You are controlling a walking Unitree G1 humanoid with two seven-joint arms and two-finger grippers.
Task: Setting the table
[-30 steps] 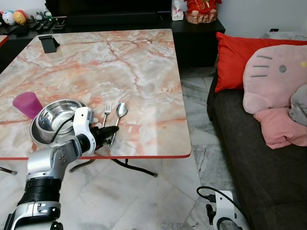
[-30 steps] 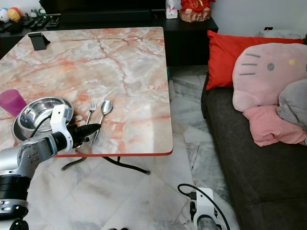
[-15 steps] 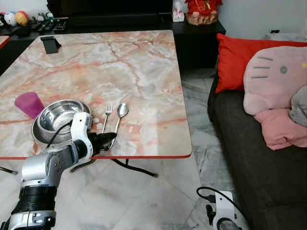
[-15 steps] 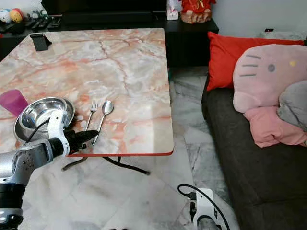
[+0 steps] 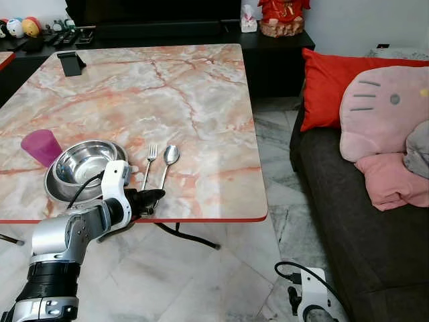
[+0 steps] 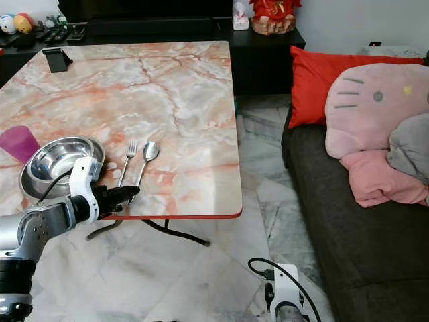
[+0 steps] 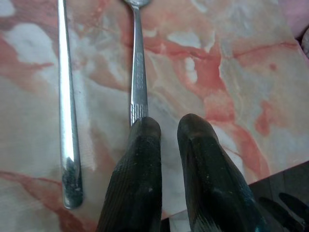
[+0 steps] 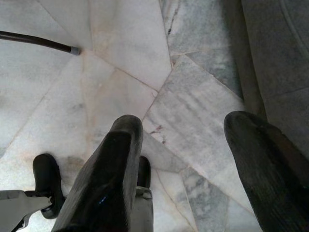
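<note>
Steel is what matters here: the spoon (image 5: pixel 165 166) lies flat on the marble desk (image 5: pixel 194 100), its bowl pointing away from the near edge and its handle running back toward me. I take the spoon as my landmark. Just beside it on the left lies the fork (image 5: pixel 148 163), parallel, not touching. Further left of the spoon are the stacked metal bowls (image 5: pixel 82 166), and beyond them the purple cup (image 5: pixel 39 146).

My left end effector (image 5: pixel 149 199) sits at the handle end of the spoon, over the desk's near edge. In the wrist view its fingers (image 7: pixel 137 159) are pressed nearly together with only a thin gap, and nothing is between them; one tip covers the very end of the spoon handle, though I cannot tell whether it touches.

What has changed: a second ago this end effector reached further up along the spoon's handle, and it has since drawn back toward the edge. The spoon and fork lie where they lay. I judge that the spoon is placed and let go, so this setting looks close to done.

My right end effector (image 8: pixel 183 159) hangs idle low over the floor, well to the right of the spoon, fingers spread wide and empty.
</note>
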